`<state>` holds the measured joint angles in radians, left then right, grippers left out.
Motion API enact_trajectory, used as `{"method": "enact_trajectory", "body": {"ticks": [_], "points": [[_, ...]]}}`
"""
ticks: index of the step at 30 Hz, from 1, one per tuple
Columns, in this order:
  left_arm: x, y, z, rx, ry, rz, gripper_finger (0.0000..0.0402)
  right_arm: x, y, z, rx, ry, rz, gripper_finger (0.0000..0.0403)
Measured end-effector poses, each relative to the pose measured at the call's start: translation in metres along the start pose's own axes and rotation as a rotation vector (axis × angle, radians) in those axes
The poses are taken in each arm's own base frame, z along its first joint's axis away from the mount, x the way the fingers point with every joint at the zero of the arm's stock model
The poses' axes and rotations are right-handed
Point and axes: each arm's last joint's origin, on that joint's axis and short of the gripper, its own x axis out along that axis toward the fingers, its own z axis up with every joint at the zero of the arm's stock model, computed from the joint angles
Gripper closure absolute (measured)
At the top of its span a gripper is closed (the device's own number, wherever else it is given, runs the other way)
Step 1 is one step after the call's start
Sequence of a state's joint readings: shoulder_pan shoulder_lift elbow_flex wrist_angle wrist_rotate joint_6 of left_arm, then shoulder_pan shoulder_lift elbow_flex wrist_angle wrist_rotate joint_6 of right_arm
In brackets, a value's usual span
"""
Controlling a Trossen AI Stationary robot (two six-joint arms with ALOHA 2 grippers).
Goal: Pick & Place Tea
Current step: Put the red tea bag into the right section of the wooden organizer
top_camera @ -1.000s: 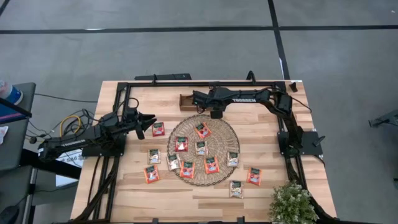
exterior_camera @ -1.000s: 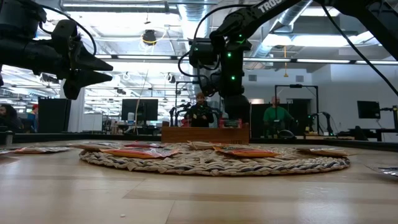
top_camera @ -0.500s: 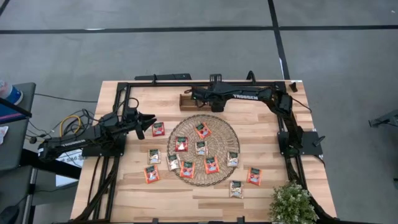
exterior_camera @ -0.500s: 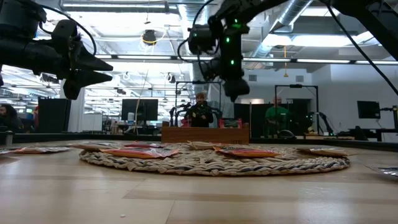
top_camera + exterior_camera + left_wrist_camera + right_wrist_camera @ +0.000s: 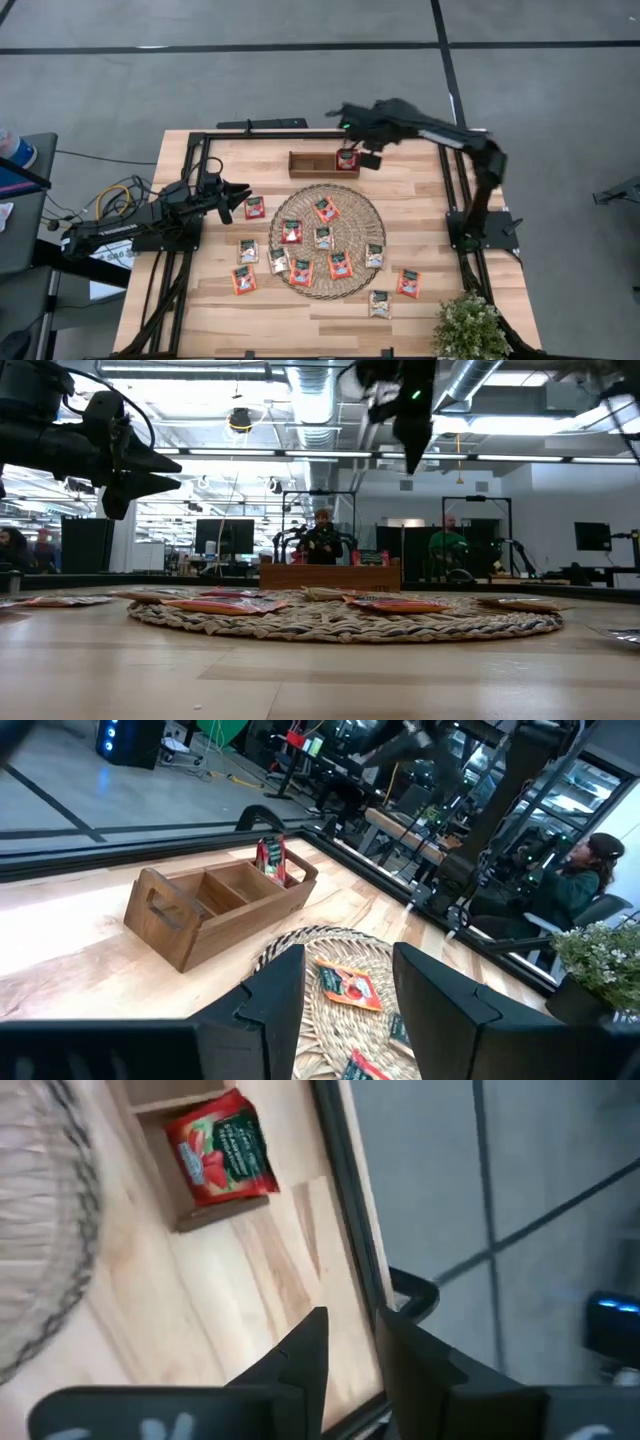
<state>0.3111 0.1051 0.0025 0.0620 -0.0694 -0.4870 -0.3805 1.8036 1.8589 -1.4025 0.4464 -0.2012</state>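
Light wooden table (image 5: 420,205) carries a round woven mat (image 5: 327,241) strewn with sachets; behind it, a brown wooden compartment tray (image 5: 318,164) holds one red tea sachet (image 5: 347,159) upright in its end compartment. Right gripper (image 5: 372,160) above that end, fingers slightly apart, empty. Left gripper (image 5: 238,192) apart, empty, beside mat. Potted plant (image 5: 468,327) at corner.

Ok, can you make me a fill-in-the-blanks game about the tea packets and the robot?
1. The red sachet stands in the wooden ____.
2. The round mat holds ____ sachets.
3. The right pincer holds ____.
4. The potted ____ sits at the table's corner.

Missing words: tray; seven; nothing; plant
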Motion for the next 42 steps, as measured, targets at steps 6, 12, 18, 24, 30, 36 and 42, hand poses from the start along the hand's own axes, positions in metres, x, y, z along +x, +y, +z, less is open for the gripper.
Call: {"method": "enact_trajectory", "body": {"ticks": [6,12,18,24,30,36,42], "points": [[0.0,0.0,0.0,0.0,0.0,0.0,0.0256,-0.036,-0.011,-0.058,0.152,-0.167,0.157,0.0331],[0.0,0.0,0.001,-0.001,-0.01,-0.005,0.0256,-0.043,0.0,-0.118,0.304,-0.359,0.209,0.0331],[0.0,-0.002,0.004,-0.001,-0.028,-0.015,0.0256,-0.032,0.027,-0.165,0.485,-0.533,0.282,0.0331],[-0.002,-0.007,0.013,0.017,-0.072,-0.037,0.0256,-0.016,0.054,-0.196,0.605,-0.669,0.406,0.0331],[-0.002,-0.009,0.014,-0.013,-0.061,-0.098,0.0256,-0.001,0.076,-0.212,0.67,-0.789,0.515,0.0331],[-0.001,-0.016,0.021,-0.039,-0.082,-0.181,0.0256,0.007,0.089,-0.224,0.701,-0.965,0.605,0.0331],[0.007,-0.035,0.048,0.045,-0.06,-0.181,0.0256,0.008,0.092,-0.236,0.729,-1.132,0.654,0.0331]]}}
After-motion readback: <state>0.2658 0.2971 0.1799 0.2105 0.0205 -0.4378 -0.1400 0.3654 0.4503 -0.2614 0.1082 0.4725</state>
